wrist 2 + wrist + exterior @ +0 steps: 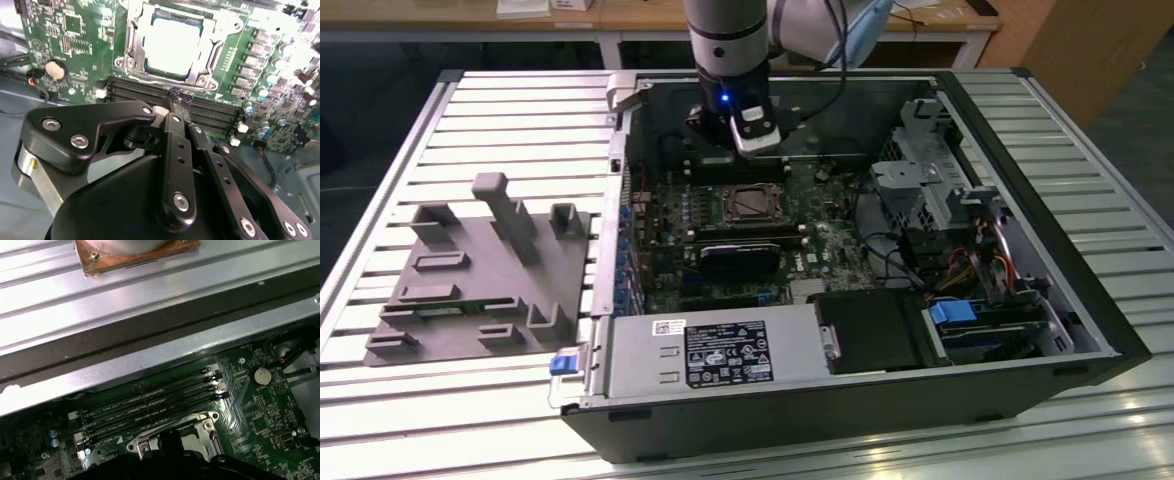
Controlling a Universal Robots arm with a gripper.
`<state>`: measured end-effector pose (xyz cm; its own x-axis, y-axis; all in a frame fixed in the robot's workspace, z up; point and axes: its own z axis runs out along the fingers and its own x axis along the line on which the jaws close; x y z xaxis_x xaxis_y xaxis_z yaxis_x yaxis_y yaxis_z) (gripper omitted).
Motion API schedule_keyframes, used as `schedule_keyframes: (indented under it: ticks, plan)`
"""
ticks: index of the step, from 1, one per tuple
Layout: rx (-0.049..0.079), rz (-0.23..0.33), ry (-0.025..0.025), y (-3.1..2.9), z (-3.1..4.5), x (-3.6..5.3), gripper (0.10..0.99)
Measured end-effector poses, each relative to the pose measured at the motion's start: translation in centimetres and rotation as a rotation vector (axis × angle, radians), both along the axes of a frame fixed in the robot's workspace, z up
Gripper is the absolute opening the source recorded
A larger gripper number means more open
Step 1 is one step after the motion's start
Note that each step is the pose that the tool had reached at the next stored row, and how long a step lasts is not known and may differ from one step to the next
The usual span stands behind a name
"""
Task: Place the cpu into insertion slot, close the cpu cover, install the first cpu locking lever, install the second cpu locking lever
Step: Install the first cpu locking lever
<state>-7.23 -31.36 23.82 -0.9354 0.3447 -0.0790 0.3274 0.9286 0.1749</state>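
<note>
1. Second wrist view shows the cpu (172, 45) already seated in the insertion slot (134, 37), its pale metal top flat and glossy, just beyond the claw (178, 102).
2. The cpu cover (202, 60), a thin silver frame with a cut-out middle, appears to lie closed around the chip; I cannot tell whether either locking lever is latched, so that part looks left to do.
3. The claw's black fingers are drawn together to a narrow tip and hold nothing; the tip hangs over the long black memory slots (150, 92), apart from the socket.
4. Exterior view: the claw (754, 150) sits just to one side of the insertion slot (753, 203), inside the open computer case (854, 400), over the green motherboard (834, 250).
</note>
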Motion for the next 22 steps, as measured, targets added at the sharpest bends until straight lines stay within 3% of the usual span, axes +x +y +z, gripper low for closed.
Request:
schedule_keyframes:
  ticks: [3, 6, 10, 16, 18, 22]
  plan:
    - [-0.023, 0.0, 0.0065, -0.06, 0.01, 0.05, 0.102]
    - [-0.041, 0.0, 0.0164, -0.06, 0.01, 0.23, 0.102]
    - [-0.048, 0.006, 0.0315, -0.07, -0.01, 0.82, 0.102]
    - [-0.052, 0.019, 0.0485, -0.07, -0.06, 1.65, 0.102]
    - [-0.061, 0.021, 0.0516, -0.06, -0.06, 1.67, 0.102]
    - [-0.074, 0.021, 0.0517, -0.07, 0.01, 1.68, 0.102]
